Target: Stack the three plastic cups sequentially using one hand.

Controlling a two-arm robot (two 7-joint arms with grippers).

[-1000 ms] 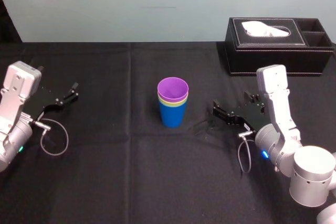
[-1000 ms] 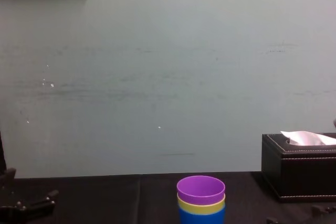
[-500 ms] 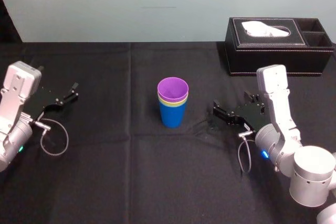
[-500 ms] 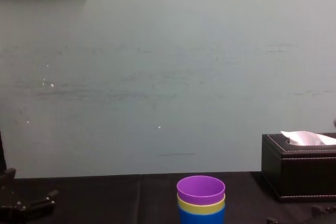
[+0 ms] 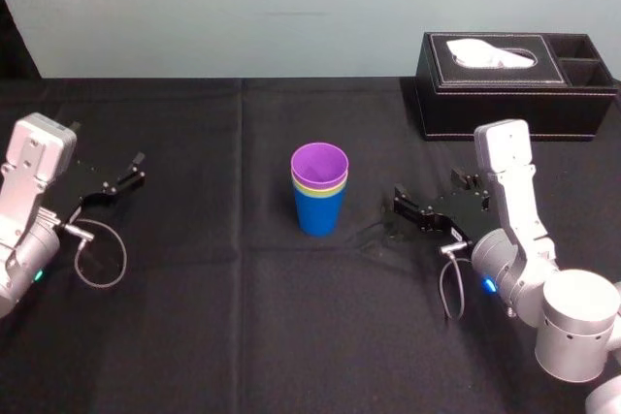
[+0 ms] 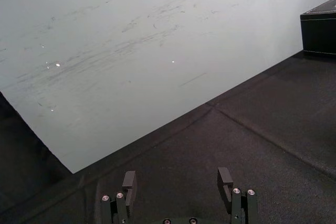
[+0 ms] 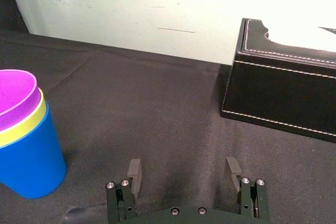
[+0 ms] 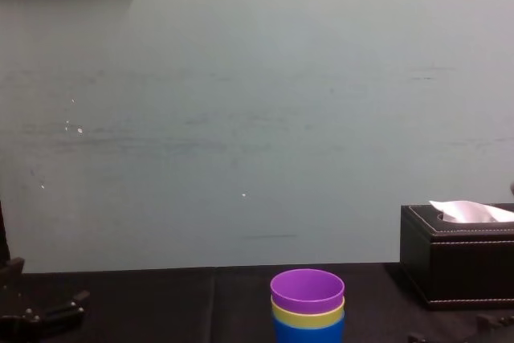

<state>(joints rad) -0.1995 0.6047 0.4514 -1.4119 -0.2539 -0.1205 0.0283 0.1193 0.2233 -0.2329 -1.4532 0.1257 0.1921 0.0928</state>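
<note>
— In the middle of the worktop (image 5: 194, 317), 3 cups nested upright: the blue cup (image 5: 319, 212) at the bottom, the yellow-green cup (image 5: 318, 188) inside it, the purple cup (image 5: 319, 164) on top!
— And the right gripper (image 5: 395, 210)?
— Low over the worktop, just right of the cups and apart from them, fingers spread wide, nothing between them. Behind it sits the tissue box (image 5: 514, 70).
— The left gripper (image 5: 135, 169)?
— Parked well off to the left, fingers wide apart too, empty.
</note>
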